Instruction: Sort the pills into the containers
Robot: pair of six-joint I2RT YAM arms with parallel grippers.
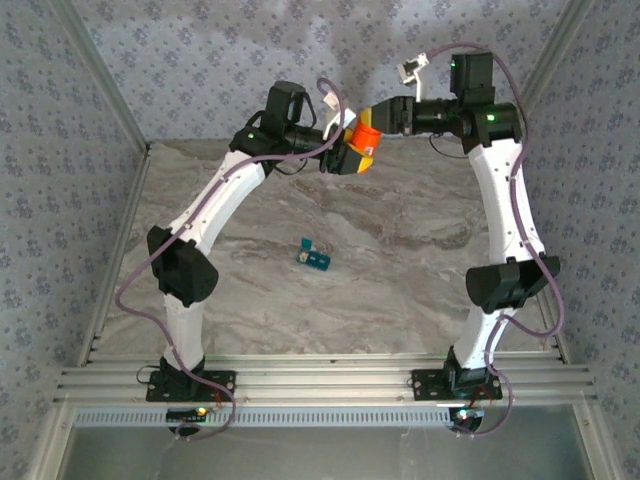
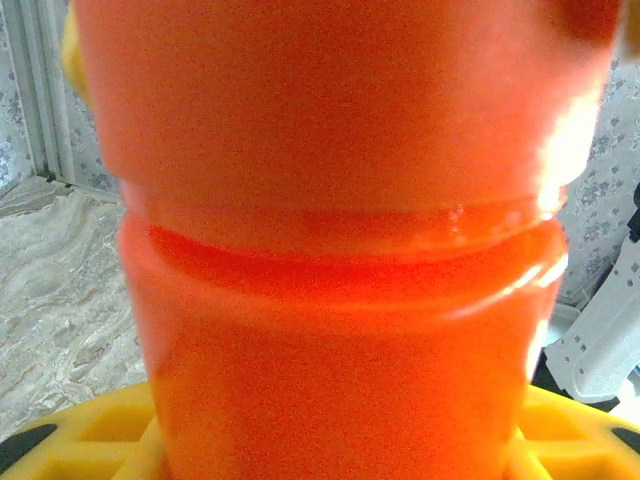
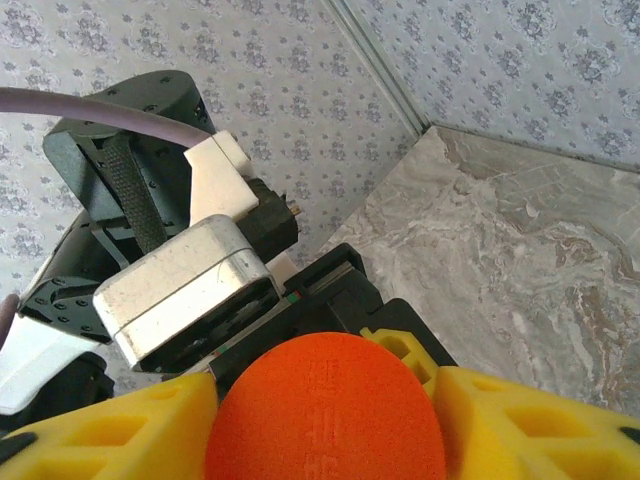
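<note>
- The small teal plastic compartment strip lies mid-way across the grey marbled counter; its contents are too small to tell.
- At the far side, the left claw clamps the orange cylindrical plastic pill bottle, and the right claw is closing on its orange round cap.

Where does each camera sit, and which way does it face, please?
Top: above and behind the bases, looking down on the table; left arm and right arm meet at the bottle.
Left wrist: on the left arm, close against the bottle; left fingers below.
Right wrist: on the right arm, facing the cap; right fingers, left arm beyond.
Shared: all see the bottle.
</note>
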